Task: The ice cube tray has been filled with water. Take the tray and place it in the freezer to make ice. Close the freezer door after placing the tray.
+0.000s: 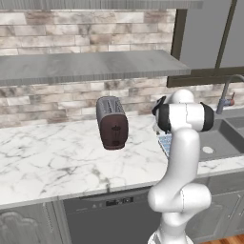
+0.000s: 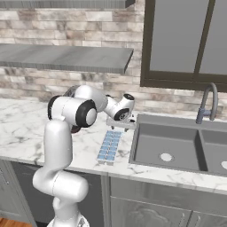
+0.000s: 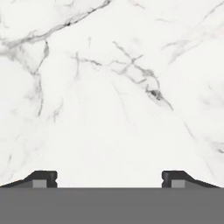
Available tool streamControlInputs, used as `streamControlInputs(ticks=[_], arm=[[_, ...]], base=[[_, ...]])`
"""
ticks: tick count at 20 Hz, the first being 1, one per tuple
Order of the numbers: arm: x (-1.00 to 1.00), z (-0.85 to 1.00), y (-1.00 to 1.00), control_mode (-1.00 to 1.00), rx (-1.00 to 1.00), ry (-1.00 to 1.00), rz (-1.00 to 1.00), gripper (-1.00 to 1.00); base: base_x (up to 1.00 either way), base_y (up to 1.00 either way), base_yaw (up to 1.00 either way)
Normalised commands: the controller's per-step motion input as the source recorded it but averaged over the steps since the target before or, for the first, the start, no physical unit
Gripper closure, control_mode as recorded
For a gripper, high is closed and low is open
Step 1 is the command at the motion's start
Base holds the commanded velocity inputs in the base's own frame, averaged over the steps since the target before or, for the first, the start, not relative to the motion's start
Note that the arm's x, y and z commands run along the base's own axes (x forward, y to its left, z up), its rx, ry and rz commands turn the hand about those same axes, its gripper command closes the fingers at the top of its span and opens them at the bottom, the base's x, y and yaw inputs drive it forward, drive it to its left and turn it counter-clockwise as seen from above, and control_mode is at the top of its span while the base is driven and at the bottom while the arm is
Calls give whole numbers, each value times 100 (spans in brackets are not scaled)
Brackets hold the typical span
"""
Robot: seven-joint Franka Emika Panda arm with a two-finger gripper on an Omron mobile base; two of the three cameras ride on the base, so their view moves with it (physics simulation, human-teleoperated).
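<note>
Marble counter (image 3: 112, 87) alone lies under the gripper (image 3: 109, 178), whose jaws stand wide apart and empty just past the far end of the ice cube tray (image 2: 110, 146) beside the sink (image 2: 177, 150), so it should probably come back over the tray, stay level, and close across its narrow width.

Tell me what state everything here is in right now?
Ice cube tray: filled with water, flat on the counter beside the sink.
Gripper: open, holding nothing, over bare marble.
Toaster: standing upright on the counter.
Tap: no water running.
</note>
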Motion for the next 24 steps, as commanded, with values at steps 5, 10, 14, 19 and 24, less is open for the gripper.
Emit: streamControlInputs(ticks=[5, 10, 14, 19, 24], arm=[[-44, -24, 0, -100, 0, 0, 10, -100], [-47, -23, 0, -100, 0, 0, 9, -100], [-50, -20, 0, -100, 0, 0, 11, -100], [-49, -18, 0, -100, 0, 0, 10, -100], [-46, -16, 0, -100, 0, 0, 9, -100]], base=[[0, 0, 0], [0, 0, 0], [0, 0, 0], [0, 0, 0], [0, 0, 0]])
